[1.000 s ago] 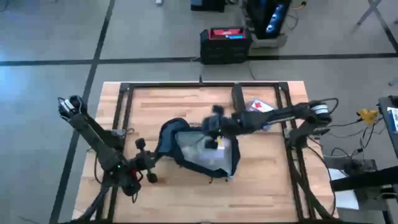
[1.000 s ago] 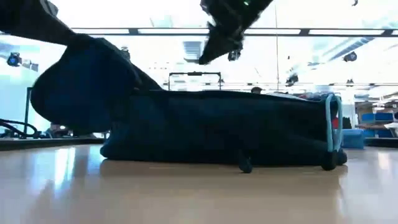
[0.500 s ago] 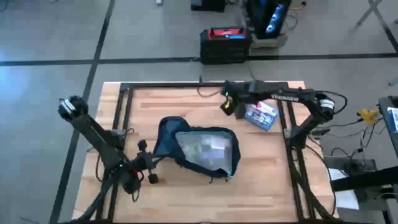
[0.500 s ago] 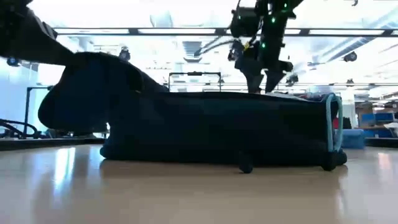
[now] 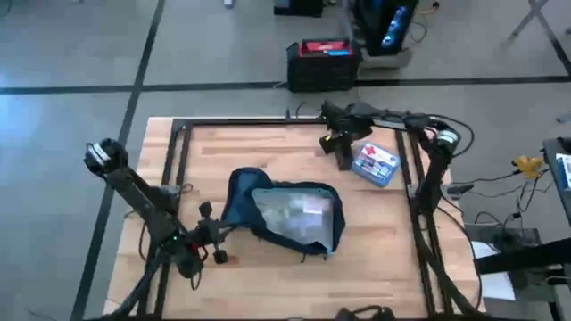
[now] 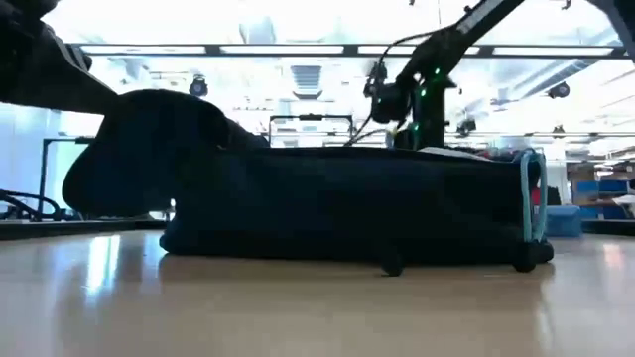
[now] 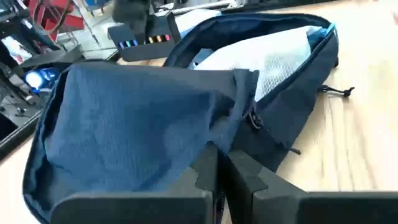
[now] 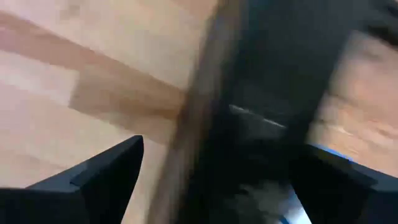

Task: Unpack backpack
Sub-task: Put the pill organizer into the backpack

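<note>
We see the left end effector (image 7: 217, 177) clamped on the dark navy soft fabric backpack (image 5: 284, 214) mid-worktop, while the right end effector (image 5: 343, 150), fingers apart, seemingly hovers near the far edge.

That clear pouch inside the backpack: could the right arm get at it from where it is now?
Probably yes. The backpack lies unzipped with the clear pouch showing on top. The right pincer stands open at the table's far side beside the small box, with a black case and bare wood between it and the bag.
</note>
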Controlling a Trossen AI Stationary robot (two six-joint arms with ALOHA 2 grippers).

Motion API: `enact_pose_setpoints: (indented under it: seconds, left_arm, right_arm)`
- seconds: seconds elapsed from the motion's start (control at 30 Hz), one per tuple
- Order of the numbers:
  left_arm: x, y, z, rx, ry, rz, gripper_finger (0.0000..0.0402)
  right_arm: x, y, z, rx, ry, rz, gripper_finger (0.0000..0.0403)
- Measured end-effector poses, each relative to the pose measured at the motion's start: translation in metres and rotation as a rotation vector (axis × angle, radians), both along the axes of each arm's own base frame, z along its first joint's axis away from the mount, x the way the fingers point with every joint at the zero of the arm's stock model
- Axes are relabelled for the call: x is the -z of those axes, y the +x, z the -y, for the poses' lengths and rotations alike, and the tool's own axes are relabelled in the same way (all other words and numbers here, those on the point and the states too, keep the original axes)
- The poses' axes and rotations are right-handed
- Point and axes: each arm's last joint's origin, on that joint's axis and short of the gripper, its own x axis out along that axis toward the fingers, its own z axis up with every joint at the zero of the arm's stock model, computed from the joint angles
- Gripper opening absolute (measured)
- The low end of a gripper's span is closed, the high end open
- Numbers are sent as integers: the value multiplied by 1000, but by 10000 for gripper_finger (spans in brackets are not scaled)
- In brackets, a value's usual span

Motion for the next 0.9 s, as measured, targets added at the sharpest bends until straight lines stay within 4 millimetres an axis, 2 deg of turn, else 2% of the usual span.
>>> enact_pose_setpoints:
  seconds: [0.07,0.13,0.3,0.43,0.57,0.7,0.9]
  left_arm:
    - [0,0,0,0,1,0,0]
    - [0,0,0,2,6,-3,0]
    - [0,0,0,8,21,-9,0]
    - [0,0,0,11,37,-13,0]
    - [0,0,0,14,46,-16,0]
    - [1,-1,-1,9,62,-17,0]
    - [1,-1,-2,-8,80,-2,0]
  right_arm:
    - [7,2,1,-9,19,-8,331]
    - [11,3,2,-8,26,-20,293]
    - [13,4,4,-11,25,-16,156]
    - [9,5,-1,-70,26,-14,151]
    - [-11,8,-15,-150,-9,25,151]
    - [-43,21,-46,-245,-86,99,151]
    - [-91,51,-137,-505,-199,231,151]
